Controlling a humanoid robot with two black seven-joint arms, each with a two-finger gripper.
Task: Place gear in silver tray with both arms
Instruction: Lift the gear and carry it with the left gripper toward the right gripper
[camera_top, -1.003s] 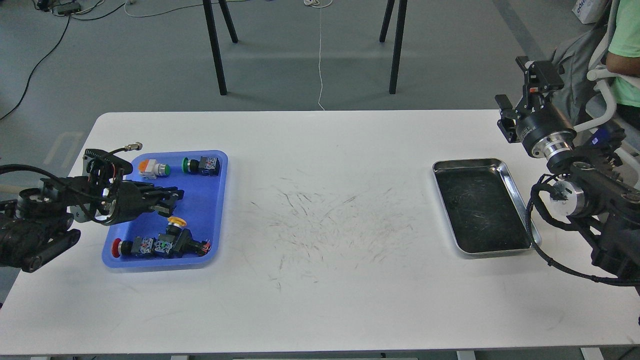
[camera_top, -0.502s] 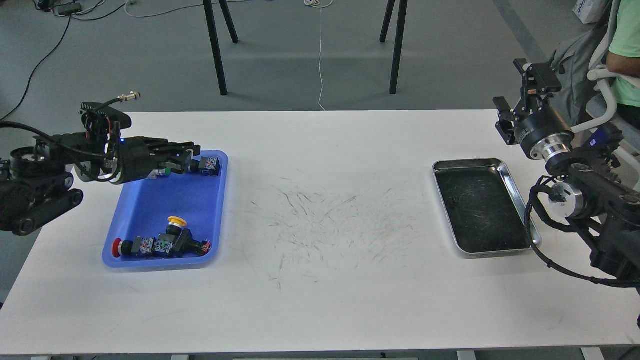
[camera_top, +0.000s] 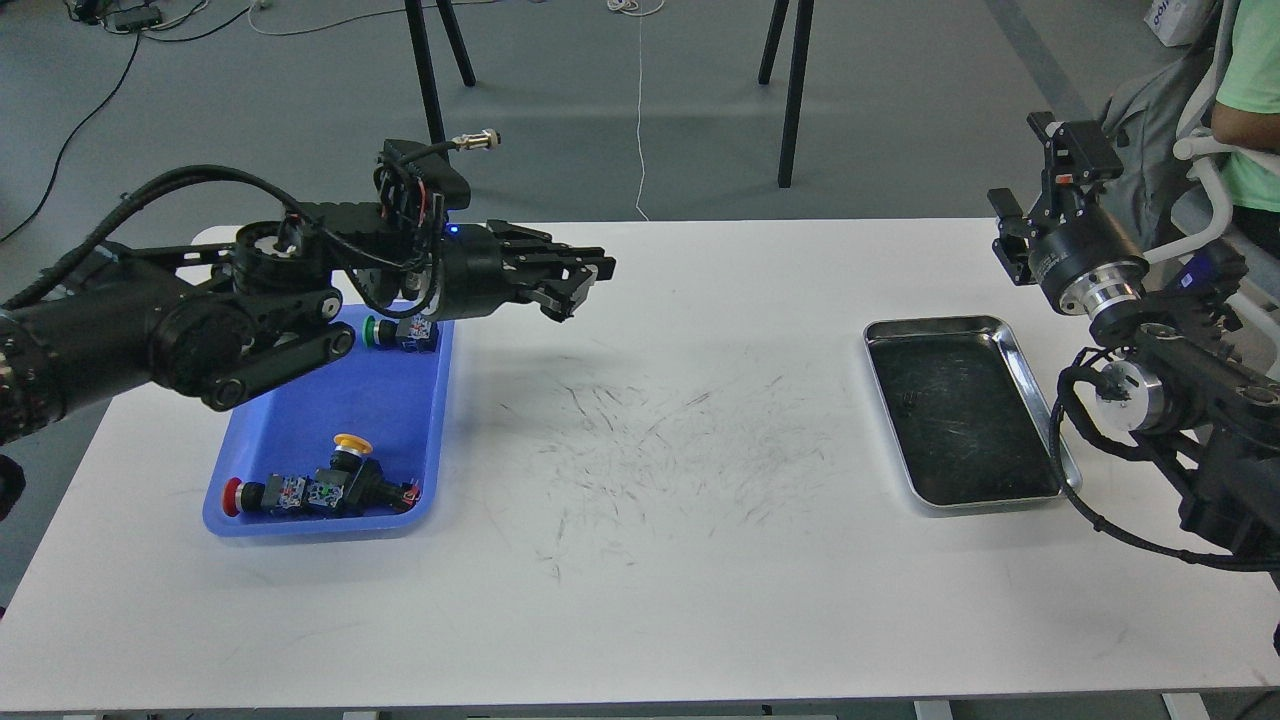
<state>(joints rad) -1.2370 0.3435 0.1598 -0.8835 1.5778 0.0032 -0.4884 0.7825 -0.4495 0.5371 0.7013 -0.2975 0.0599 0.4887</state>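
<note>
White worktop (camera_top: 640, 600), scuffed with dark scratch marks in the middle. Silver tray (camera_top: 1010, 330) sits on the right side, flat on the worktop, dark scratched bottom, nothing in it. Blue tray (camera_top: 300, 420) on the left side, well apart from the silver one.

My left arm (camera_top: 180, 330) reaches in from the left, stretched over the far end of the blue tray. Left gripper (camera_top: 580, 285) hangs above bare worktop just right of the blue tray, pointing toward the silver tray. Jaws look nearly together; dark and side-on, so I cannot tell if anything is pinched between them.

In the blue tray: green-capped push button (camera_top: 400, 332) at the far right corner, partly under my wrist. Near end holds a yellow-capped button (camera_top: 352, 448) upright-ish, and a red-capped button (camera_top: 250, 494) lying on its side, both touching a cluster of dark switch bodies (camera_top: 345, 492).

My right arm (camera_top: 1180, 400) comes in from the right edge, elbow beside the silver tray's right rim, cable looping near the tray's near right corner. Right gripper (camera_top: 1055, 150) is raised beyond the far right corner of the worktop, seen from behind; its jaws are open.

Person in green shirt (camera_top: 1250, 90) at the top right edge. Black table legs (camera_top: 790, 90) on the grey floor behind.
</note>
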